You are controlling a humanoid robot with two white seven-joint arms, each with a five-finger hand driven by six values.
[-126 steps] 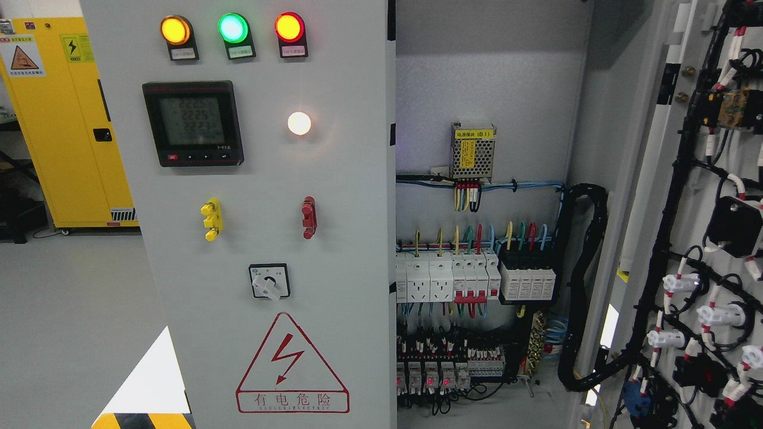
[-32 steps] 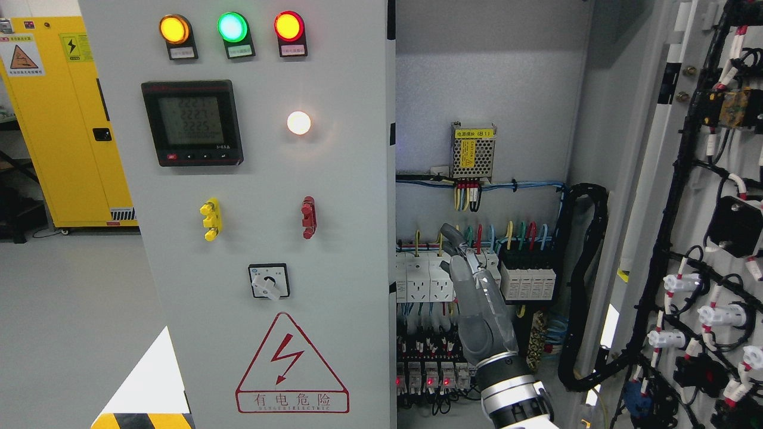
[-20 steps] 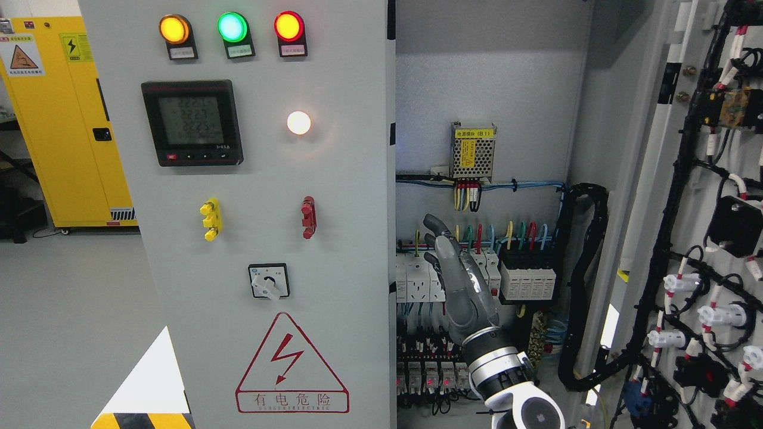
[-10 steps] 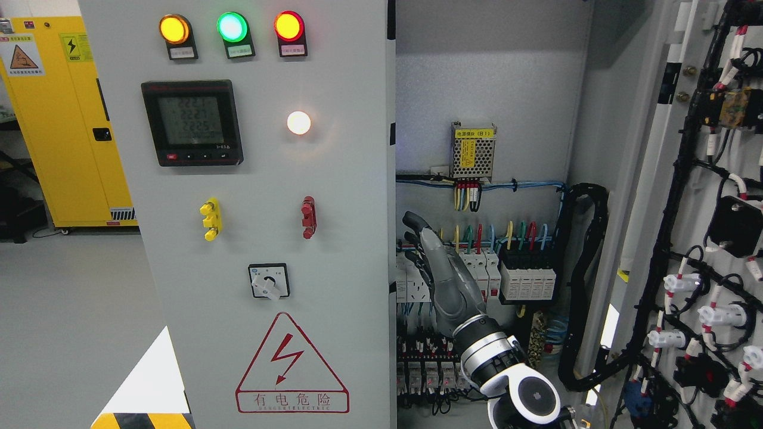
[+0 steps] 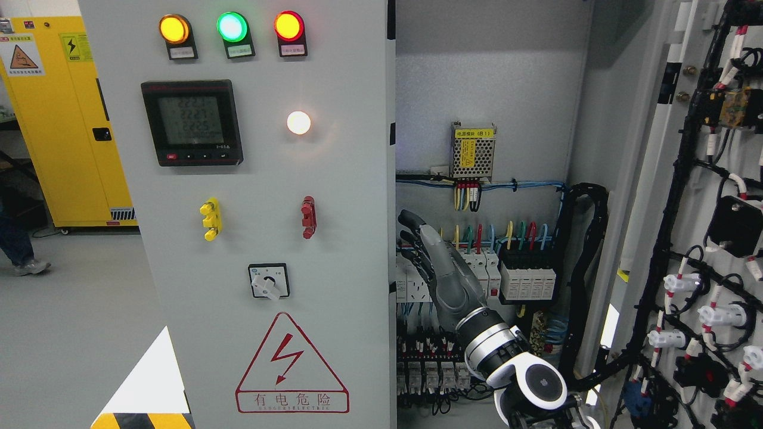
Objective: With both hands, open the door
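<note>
The grey left door [image 5: 268, 179] of the electrical cabinet is shut; it carries four lamps, a meter, two handles and a warning triangle. Swung out at the right, the right door [image 5: 703, 208] shows its wired inner side. My right hand [image 5: 417, 244] comes up from the bottom right, inside the cabinet opening. Its fingers [image 5: 411, 229] are stretched out and hold nothing, with the tips close beside the left door's free edge [image 5: 393, 250]. Whether they touch that edge I cannot tell. My left arm does not show.
Breakers, sockets and coloured wires [image 5: 477, 274] fill the cabinet behind my hand, with a power module [image 5: 473, 152] above. A thick black cable loop [image 5: 581, 286] hangs at the right. A yellow cabinet [image 5: 65, 119] stands far left, and a person's leg and shoe [image 5: 21, 253] show beside it.
My right hand has risen into view and moved left across the opening toward the left door's free edge. A person's leg has appeared at the far left.
</note>
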